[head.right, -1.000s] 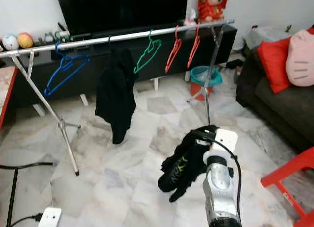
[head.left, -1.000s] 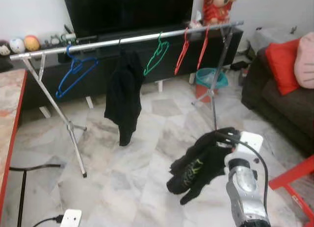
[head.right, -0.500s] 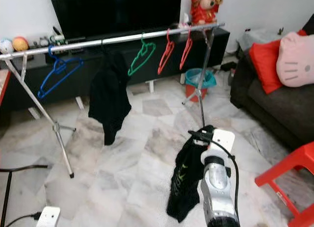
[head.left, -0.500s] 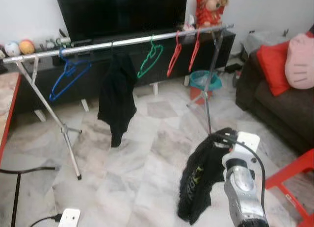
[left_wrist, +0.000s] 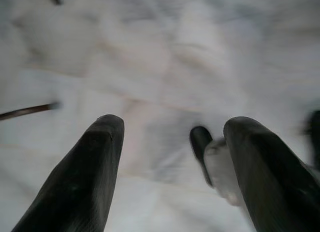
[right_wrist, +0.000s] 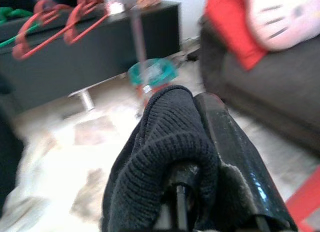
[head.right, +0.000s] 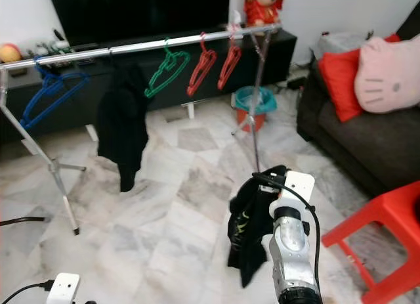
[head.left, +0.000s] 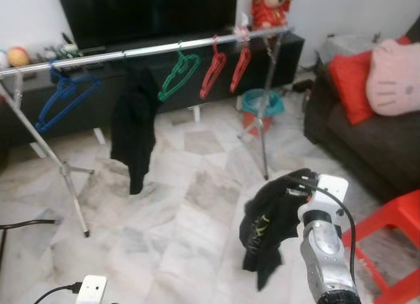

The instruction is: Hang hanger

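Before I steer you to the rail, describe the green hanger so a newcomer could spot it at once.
Find the silver rail running across the room in front of the dark TV cabinet. The green hanger hangs near its middle, between the black garment on its left and two red hangers on its right. It is the one green hanger, and it is bare.

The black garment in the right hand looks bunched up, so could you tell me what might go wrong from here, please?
1. The black garment hangs bunched from the right hand, its hem low toward the floor; it may drag or slip free.
2. The rail is far ahead and higher; the hanging bundle could brush the stand's leg on approach.
3. The rail already carries a black garment and several hangers, so the gap must be chosen carefully.
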You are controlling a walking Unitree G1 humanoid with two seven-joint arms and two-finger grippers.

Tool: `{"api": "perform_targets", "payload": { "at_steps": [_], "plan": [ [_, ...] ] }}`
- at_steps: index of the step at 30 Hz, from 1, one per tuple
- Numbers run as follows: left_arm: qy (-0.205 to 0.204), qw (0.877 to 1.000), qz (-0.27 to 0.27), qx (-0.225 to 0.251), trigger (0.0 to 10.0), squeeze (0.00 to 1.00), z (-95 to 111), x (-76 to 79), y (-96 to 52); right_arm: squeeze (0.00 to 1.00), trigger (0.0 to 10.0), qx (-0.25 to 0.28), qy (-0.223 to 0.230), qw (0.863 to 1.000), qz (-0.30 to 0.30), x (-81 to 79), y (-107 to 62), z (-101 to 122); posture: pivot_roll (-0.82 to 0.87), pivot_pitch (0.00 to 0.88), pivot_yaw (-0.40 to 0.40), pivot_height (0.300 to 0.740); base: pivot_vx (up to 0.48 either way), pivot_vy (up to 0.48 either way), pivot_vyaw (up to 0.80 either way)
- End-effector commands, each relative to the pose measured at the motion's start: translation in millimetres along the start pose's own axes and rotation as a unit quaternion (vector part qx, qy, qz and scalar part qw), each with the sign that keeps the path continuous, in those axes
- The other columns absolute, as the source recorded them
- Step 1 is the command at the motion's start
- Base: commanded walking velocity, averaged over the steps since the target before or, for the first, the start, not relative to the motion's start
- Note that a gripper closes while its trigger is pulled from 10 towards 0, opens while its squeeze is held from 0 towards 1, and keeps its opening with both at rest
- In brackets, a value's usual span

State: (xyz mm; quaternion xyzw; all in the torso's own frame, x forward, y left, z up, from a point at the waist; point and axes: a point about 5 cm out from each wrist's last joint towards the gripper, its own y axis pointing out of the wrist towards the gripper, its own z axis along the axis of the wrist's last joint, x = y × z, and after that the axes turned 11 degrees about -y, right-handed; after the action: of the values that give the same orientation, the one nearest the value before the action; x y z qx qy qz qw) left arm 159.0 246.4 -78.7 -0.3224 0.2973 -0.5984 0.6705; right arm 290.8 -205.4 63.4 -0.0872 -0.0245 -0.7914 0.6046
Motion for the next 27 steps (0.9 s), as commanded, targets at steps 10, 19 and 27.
{"api": "perform_targets", "payload": {
  "at_steps": [10,19,27],
  "plan": [
    [-0.016,1.000,0.002,0.005,10.0,0.00,-2.8,-5.0,-2.3,0.00,10.0,0.019,0.011,1.000,-0.003,-2.2,3.7,8.8,-0.22,0.000,0.014,0.740,0.000,0.000,0.00],
    [-0.013,1.000,0.000,-0.002,10.0,0.00,-4.6,-4.8,-2.5,0.00,10.0,0.010,0.021,1.000,-0.008,-1.2,3.4,6.5,-0.22,0.000,0.014,0.740,0.000,0.000,0.00],
    [-0.020,1.000,-0.001,0.000,10.0,0.00,-3.9,-3.8,-2.1,0.00,10.0,0.018,0.014,1.000,0.002,-4.0,5.6,9.7,-0.22,0.000,0.008,0.740,0.000,0.000,-0.21]
  ]
}}
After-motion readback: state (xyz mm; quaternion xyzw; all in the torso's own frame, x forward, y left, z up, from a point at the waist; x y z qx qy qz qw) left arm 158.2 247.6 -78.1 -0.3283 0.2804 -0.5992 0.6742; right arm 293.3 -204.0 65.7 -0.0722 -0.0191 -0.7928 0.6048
